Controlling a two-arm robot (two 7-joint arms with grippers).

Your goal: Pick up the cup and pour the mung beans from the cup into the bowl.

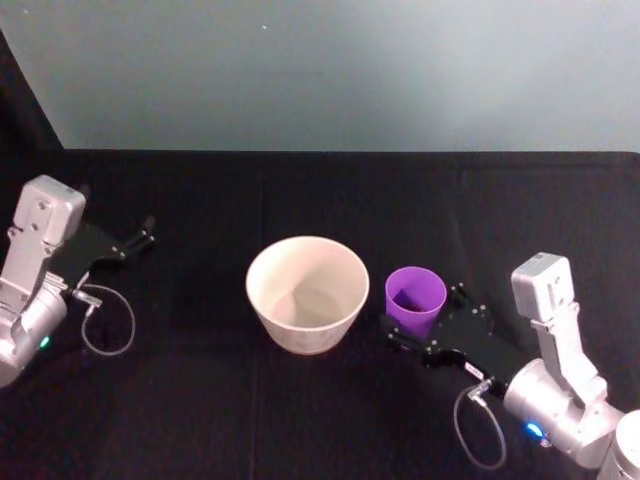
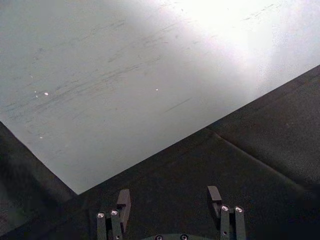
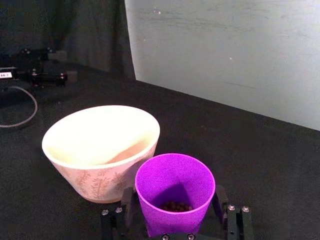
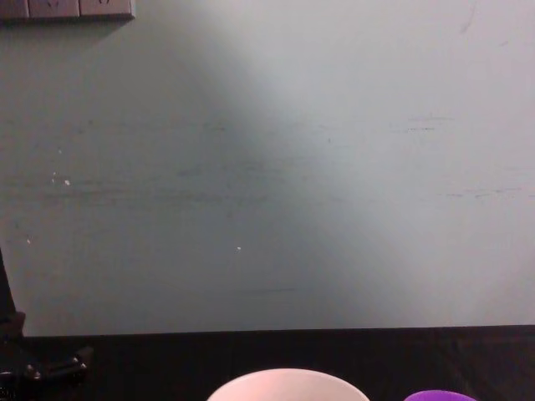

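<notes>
Head view: we note the cup [image 1: 415,297] standing on the desk [image 1: 200,400] just right of the bowl [image 1: 305,338], between the spread jaws of the right tool [image 1: 425,315]; left tool [image 1: 143,235] parked far left. Left wrist view: its jaws wide, empty. Right wrist view gives what the head view hides: mung beans [image 3: 176,206] low in the cup. We'd close squarely mid-wall and lift upright.

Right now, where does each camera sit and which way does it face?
Head: high, looking down at table, bowl, cup; left gripper, right gripper show.
Left wrist: on left arm, faces wall; own open fingers.
Right wrist: on right arm, faces cup, bowl; fingers flank cup.
Chest: low, faces wall, bowl rim.
Shared: head, right wrist both see cup, bowl.
</notes>
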